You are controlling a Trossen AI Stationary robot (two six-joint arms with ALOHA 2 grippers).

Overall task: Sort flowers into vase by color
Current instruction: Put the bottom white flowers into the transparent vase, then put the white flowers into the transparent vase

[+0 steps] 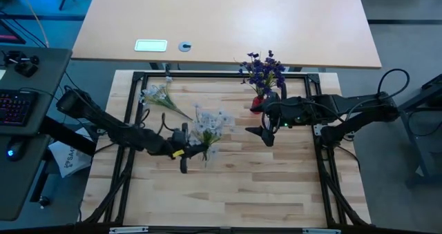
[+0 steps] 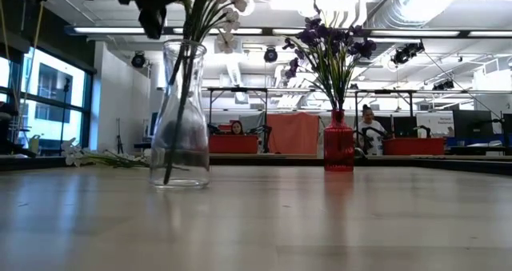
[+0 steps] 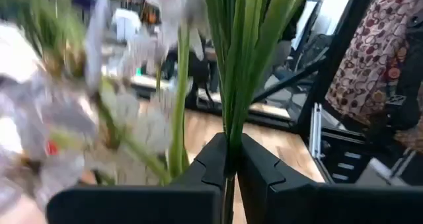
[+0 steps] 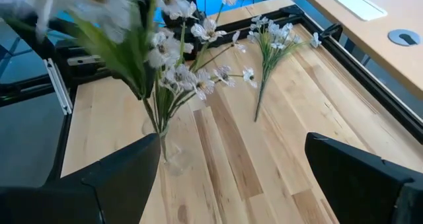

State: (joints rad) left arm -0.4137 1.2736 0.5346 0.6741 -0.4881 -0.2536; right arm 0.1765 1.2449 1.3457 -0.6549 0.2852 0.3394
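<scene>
Left gripper (image 1: 185, 153), centre-left of the high view, has its two dark fingers (image 3: 211, 164) pinching the thin green stems of a white-blossomed artificial sprig (image 1: 209, 125). In the left wrist view the stems run straight up through the narrow gap between the fingers.

The held sprig's stems already reach down into the clear glass carafe-shaped vase (image 2: 181, 119), left of centre in the low view; the stem ends sit near its base. Long axis close to upright, leaning slightly. White heads stand above the vase mouth.

Key relation: the stems lie along the vase's own axis, with the gripper just above the rim. Judged next step: let go and lift clear without dragging the sprig out or tipping the vase.

One more white-blossomed sprig (image 1: 160, 96) lies flat on the pale wooden slatted tabletop (image 1: 228, 192), upper left of the high view, long axis diagonal. It is nearer the left arm than the right.

Purple-blue blossomed sprigs (image 1: 262, 72) stand in the small red vase (image 2: 338, 143), upper centre-right of the high view.

Right gripper (image 1: 266, 130) waits just below the red vase, fingers spread wide, holding nothing.
</scene>
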